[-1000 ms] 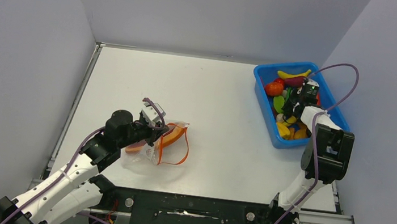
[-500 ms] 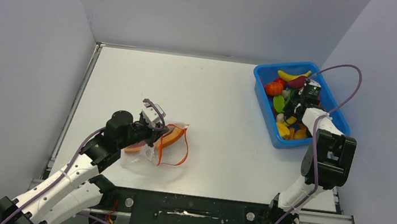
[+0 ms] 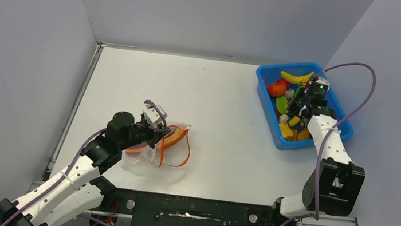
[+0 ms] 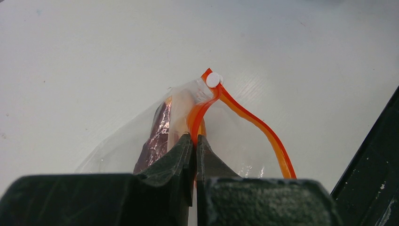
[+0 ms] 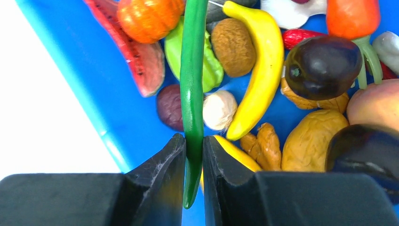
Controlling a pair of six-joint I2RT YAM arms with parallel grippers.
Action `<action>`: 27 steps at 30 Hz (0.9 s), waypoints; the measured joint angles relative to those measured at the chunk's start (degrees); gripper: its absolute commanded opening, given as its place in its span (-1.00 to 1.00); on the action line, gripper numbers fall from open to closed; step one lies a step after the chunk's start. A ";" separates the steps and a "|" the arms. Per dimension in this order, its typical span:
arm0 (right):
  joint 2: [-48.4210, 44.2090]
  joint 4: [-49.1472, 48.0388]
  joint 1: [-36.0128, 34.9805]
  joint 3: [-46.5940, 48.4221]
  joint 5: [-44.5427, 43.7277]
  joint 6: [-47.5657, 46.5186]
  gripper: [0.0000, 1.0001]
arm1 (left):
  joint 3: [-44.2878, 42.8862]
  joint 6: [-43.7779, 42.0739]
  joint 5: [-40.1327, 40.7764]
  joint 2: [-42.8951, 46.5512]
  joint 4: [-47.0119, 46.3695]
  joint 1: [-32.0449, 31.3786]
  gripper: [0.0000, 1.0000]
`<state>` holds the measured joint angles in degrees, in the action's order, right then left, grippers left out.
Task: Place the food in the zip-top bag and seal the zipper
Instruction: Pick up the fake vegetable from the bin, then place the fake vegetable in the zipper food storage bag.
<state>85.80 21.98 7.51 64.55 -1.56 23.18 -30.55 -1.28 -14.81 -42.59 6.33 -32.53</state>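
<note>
Left fingers pinched zipper, propping bag open; right fingers clamped green piece over far-right tray, likely for transfer.

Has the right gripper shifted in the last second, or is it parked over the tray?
Yes. The right gripper, shut on a green pod, has lifted up above the blue tray, slightly rightward in the top view.

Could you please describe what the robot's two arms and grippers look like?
The left arm and right arm have white links with chunky black joints, and a purple cable loops along each. The left gripper and right gripper have matte black, wedge-shaped fingers tapering to narrow tips.
</note>
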 measured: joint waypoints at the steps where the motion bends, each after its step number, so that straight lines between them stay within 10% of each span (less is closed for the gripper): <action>1: -1.20 0.59 -0.61 -0.02 0.00 0.04 -0.81 | 0.00 0.00 0.00 0.00 0.00 0.00 -1.00; 15: -15.74 8.76 -12.68 -1.05 1.20 -0.50 -0.82 | 0.39 -0.68 0.26 0.20 -0.15 0.00 -1.00; 27: -26.36 9.73 -17.31 -3.28 18.82 -3.23 -0.82 | 0.28 -2.99 2.32 -1.57 -2.12 0.00 -1.00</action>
<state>59.44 31.70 -9.80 61.28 17.26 19.94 -30.26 -4.27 -12.49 -44.16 4.21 -32.53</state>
